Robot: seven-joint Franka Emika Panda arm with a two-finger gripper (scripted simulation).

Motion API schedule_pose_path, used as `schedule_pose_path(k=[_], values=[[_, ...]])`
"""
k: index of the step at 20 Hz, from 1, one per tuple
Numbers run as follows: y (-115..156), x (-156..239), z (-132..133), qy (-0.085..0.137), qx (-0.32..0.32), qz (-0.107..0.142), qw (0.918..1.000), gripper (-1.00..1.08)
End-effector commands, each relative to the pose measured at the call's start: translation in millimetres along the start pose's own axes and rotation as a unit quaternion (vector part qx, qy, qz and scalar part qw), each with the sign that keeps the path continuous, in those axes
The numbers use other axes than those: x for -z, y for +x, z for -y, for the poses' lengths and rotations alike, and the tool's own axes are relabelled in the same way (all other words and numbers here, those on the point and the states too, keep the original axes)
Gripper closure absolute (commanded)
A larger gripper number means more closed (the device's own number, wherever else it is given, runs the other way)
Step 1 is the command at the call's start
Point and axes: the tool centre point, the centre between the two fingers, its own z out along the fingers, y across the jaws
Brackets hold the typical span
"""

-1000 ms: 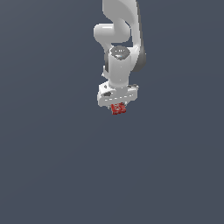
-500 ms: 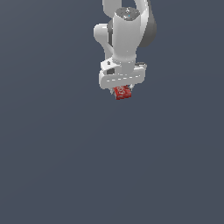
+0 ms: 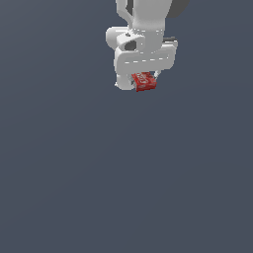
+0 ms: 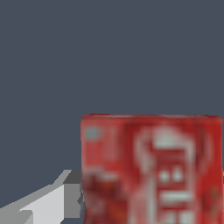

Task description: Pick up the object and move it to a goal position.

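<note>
The object (image 3: 144,81) is a small red box with white lettering, held under the white arm near the top of the exterior view. My gripper (image 3: 144,82) is shut on the object, which hangs above the grey floor. In the wrist view the object (image 4: 151,168) fills much of the picture, blurred red with white marks, and one grey finger (image 4: 70,197) presses against its side. The other finger is hidden behind the box.
A plain dark grey surface (image 3: 123,183) spreads under the arm in every direction. The white arm's wrist and hand (image 3: 143,47) stand above the object.
The arm has carried the object upward and slightly toward the exterior view's right over the last second. The grip has stayed shut on the box.
</note>
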Motion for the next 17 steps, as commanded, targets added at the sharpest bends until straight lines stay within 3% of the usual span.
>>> schedule_pose_path(k=[1, 9, 17], values=[[-1.0, 22.1, 3.8, 0.0, 0.0, 0.001, 1.0, 1.08], [-0.5, 69.6, 11.5, 0.0, 0.0, 0.001, 1.0, 1.08], [0.7, 85.1, 13.7, 0.0, -0.001, 0.001, 1.0, 1.08]])
